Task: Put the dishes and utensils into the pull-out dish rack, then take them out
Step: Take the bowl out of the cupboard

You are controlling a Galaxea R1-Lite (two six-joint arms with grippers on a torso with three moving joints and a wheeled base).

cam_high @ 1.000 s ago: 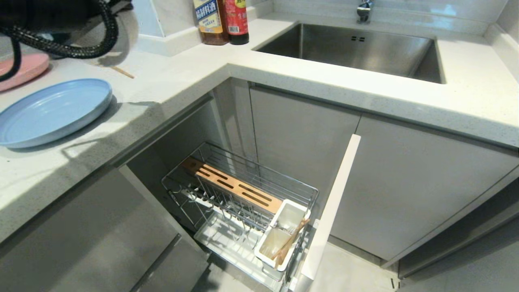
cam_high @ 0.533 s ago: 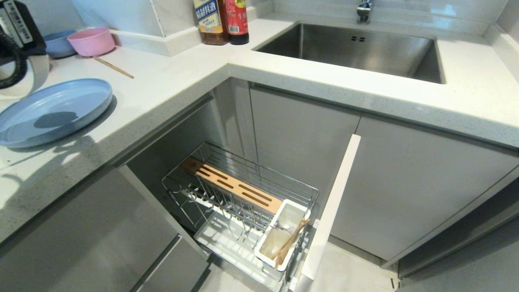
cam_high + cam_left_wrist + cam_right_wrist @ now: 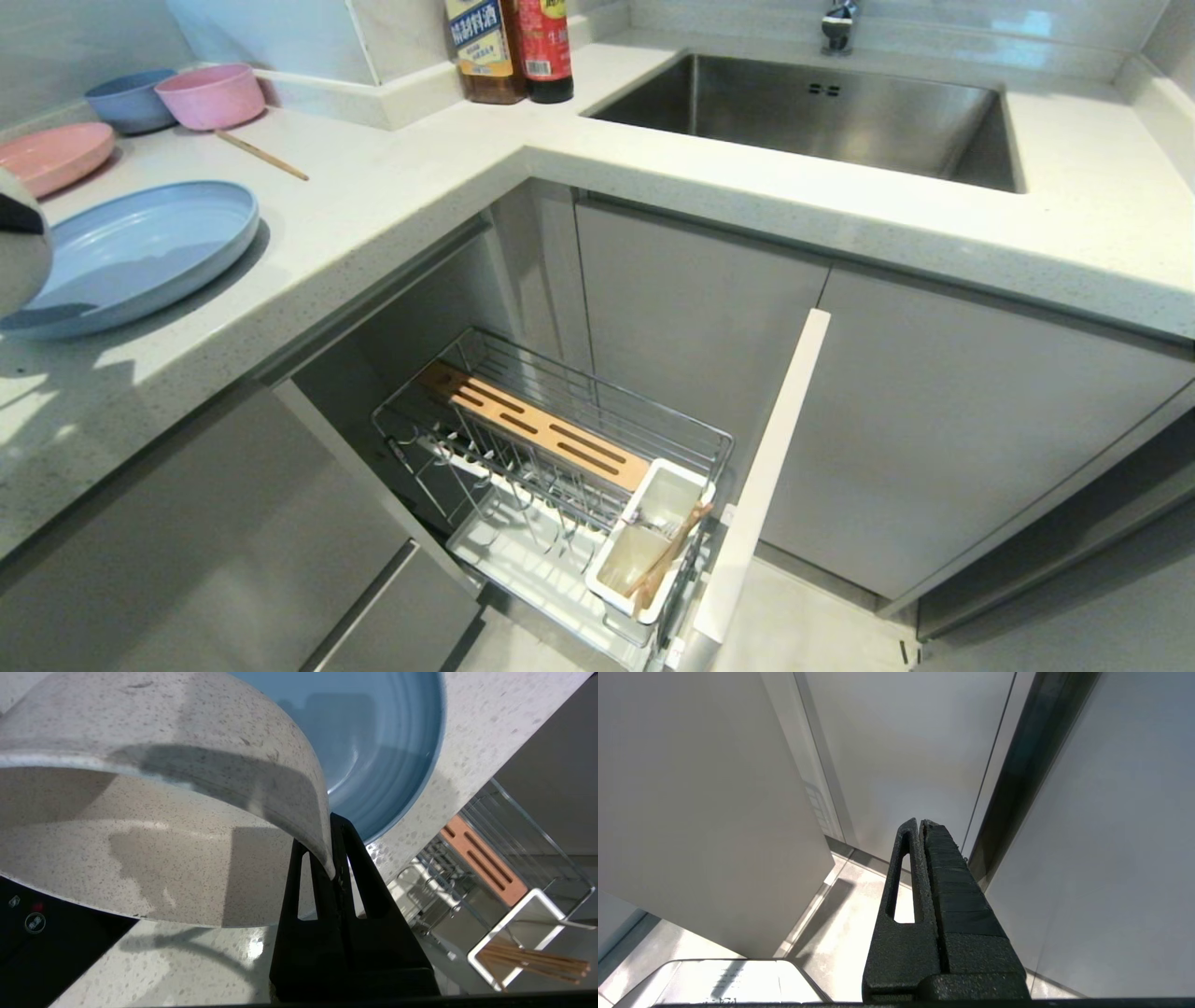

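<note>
While clamped on the rim of the cream bowl (image 3: 154, 812), left gripper (image 3: 329, 870) sits at the far left edge of the head view, above the counter (image 3: 392, 201) next to the blue plate (image 3: 131, 252). Fingers (image 3: 299, 891) pinched nearly together with only the thin bowl wall between them, one inside and one outside; rim pinch looks chosen because the bowl is too wide to span. Bowl hangs tilted on its side off that pinch, clear of the counter, probably en route to the rack; a one-point rim hold could let it swing or slip. Blue plate flat on the counter, untouched, not yet loaded. Pull-out dish rack (image 3: 560, 439) drawn out below the counter corner, narrow white front (image 3: 761, 476) swung toward the camera; wire slots and drip tray free of dishes. Chopsticks (image 3: 667, 555) already leaning in the white utensil cup (image 3: 644, 551); a grey metal piece beside them may be the fork, too small to confirm. One loose wooden stick (image 3: 261, 155) lying on the counter near the pink bowl (image 3: 211, 93), small blue bowl (image 3: 129, 100) and pink plate (image 3: 51, 157) at the back, all off-task. Right gripper (image 3: 920, 826) parked low beside the cabinet fronts, fingers pressed together on nothing. Speckled pale stone counter, L-shaped, steel sink (image 3: 803, 117) set in the right run, two sauce bottles (image 3: 509, 47) at the corner, grey flat cabinet doors, pale floor.
</note>
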